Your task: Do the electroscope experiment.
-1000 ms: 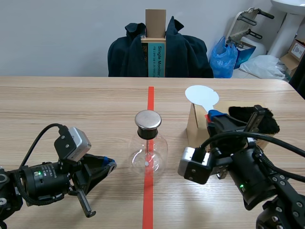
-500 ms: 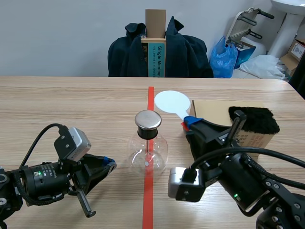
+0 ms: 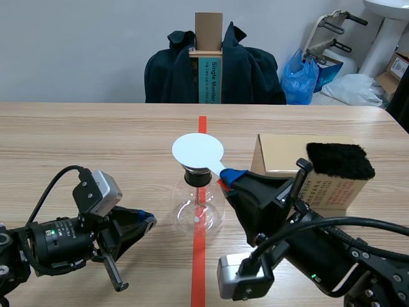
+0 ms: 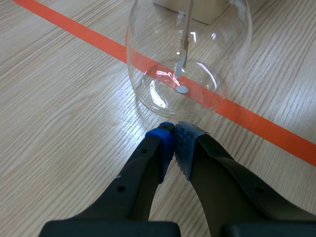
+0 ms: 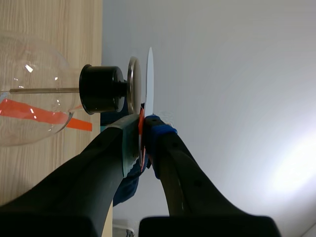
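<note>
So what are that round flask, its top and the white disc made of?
The flask looks like clear glass: see-through, with bright glints. Its top plate seems metal, silvery and shiny. The white disc looks like thin matt plastic, but that's unsure.

A pale wooden table filled the foreground, its grain running crosswise, with an orange-red tape line along the middle. Behind it rose a plain grey-white wall. Beyond the far edge a dark jacket was draped around an upright cardboard box. To the right were a blue plastic bag, a white bag, a metal frame with grips and a white pedestal. Lighting was even.
</note>
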You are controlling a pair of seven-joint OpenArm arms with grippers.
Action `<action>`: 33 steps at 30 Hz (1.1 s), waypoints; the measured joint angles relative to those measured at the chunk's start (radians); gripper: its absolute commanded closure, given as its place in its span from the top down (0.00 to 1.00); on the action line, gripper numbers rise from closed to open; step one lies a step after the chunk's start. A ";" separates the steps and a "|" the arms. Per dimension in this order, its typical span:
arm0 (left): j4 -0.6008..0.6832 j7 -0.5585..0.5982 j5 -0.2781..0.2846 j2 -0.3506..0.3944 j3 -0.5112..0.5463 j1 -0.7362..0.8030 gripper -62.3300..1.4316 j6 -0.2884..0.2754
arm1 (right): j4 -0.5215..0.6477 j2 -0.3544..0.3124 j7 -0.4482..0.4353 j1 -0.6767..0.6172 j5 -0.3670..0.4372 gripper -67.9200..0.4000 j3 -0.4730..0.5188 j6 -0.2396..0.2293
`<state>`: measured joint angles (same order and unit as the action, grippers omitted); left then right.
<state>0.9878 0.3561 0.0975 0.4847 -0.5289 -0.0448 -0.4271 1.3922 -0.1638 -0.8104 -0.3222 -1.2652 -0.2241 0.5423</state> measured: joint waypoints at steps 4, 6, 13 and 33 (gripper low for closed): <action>0.000 0.000 0.000 0.000 0.000 0.000 0.07 0.000 | 0.000 0.000 -0.005 0.000 0.000 0.02 0.000 0.000; 0.000 0.000 0.000 0.000 0.000 0.000 0.07 0.000 | 0.000 0.000 -0.004 0.000 0.000 0.02 0.000 0.000; 0.000 0.000 0.000 0.000 0.000 0.000 0.07 0.000 | 0.000 0.000 0.003 0.000 0.000 0.02 0.000 0.000; 0.000 0.000 0.000 0.000 0.000 0.000 0.07 0.000 | 0.000 0.000 0.529 0.000 0.002 0.02 0.000 0.000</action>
<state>0.9878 0.3561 0.0975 0.4847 -0.5289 -0.0448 -0.4271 1.3922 -0.1635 -0.2817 -0.3222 -1.2636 -0.2241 0.5423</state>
